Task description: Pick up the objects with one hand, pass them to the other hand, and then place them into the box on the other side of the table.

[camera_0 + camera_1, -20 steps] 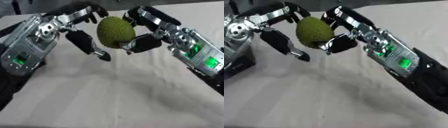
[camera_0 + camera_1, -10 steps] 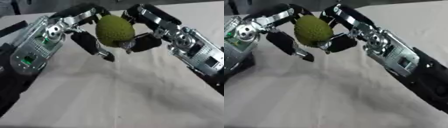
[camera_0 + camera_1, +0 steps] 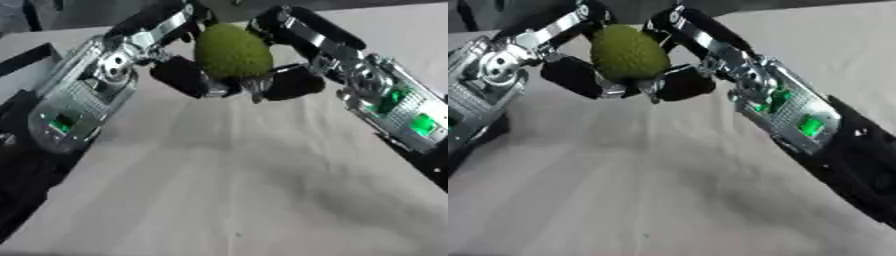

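A green, bumpy, oval fruit [image 3: 232, 50] hangs above the pale table [image 3: 245, 190], held between both hands. My left hand [image 3: 179, 75] comes in from the left, its fingers curled over the fruit's top and its thumb under the fruit. My right hand [image 3: 293, 82] comes in from the right, with fingers [image 3: 697, 30] wrapped over the fruit's far side and the thumb pressed beneath it. The two thumbs nearly meet under the fruit. The back of the fruit is hidden by the fingers.
A dark box edge [image 3: 26, 55] shows at the far left of the table. Both forearms [image 3: 79, 105] [image 3: 394, 110] slant down toward the sides of the view. The cloth-covered table spreads out below the hands.
My left thumb has swung in under the fruit, close to the right thumb. The fruit sits slightly higher in the view, with both hands still around it.
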Controlling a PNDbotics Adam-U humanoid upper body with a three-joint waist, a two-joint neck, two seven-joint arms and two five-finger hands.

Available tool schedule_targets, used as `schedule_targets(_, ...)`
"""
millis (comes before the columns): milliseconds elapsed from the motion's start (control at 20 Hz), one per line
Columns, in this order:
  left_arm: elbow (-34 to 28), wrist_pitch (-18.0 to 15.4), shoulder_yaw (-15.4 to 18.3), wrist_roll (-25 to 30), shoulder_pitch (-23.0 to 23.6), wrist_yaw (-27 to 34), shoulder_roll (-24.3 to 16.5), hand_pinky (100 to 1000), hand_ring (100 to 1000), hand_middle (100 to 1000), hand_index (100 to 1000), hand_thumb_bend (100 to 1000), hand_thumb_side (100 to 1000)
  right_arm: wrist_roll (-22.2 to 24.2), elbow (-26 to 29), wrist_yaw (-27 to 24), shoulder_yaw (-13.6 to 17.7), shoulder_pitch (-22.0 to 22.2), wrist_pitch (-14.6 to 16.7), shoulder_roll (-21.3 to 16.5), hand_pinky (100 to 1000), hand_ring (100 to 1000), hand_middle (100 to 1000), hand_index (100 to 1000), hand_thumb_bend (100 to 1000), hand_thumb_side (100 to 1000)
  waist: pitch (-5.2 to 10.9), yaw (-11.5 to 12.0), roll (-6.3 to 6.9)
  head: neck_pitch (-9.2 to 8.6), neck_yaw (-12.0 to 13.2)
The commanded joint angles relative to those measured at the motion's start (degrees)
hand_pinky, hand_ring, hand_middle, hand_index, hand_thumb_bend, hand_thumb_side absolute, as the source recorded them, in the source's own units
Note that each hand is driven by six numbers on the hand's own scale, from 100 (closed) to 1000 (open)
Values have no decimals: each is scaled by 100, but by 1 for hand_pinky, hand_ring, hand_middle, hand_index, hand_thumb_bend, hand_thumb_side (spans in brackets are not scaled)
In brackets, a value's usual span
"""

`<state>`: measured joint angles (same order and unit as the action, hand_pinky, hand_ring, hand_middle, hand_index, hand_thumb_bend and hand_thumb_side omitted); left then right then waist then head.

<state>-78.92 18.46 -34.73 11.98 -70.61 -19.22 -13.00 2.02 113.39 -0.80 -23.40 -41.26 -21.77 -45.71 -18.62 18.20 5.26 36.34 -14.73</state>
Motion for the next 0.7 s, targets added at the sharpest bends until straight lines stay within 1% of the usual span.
schedule_targets(50, -172, -4, 77, -107, -126, 102, -81, 745, 646, 637, 621, 479, 243, 27, 120, 42, -13, -18, -53, -75, 685, 684, 420, 500, 307, 100, 334, 4, 56, -61, 28)
schedule_targets(250, -313, 38, 52, -125, -120, 209, -106, 729, 614, 598, 551, 430, 100, 30, 115, 78, -9, 14, -107, -76, 684, 684, 420, 500, 308, 100, 322, -7, 55, -73, 39)
schedule_targets(450, -370, 91, 20, -30, -112, 299, -116, 714, 593, 568, 517, 415, 100, 62, 66, 128, -21, 9, -147, -56, 685, 688, 429, 514, 318, 100, 318, -20, 62, -66, 25)
schedule_targets(700, -405, 171, 23, 108, -108, 283, -134, 693, 568, 523, 510, 486, 100, 129, -23, 292, -16, 2, -248, -33, 694, 707, 471, 560, 334, 100, 325, -44, 61, -62, 25)
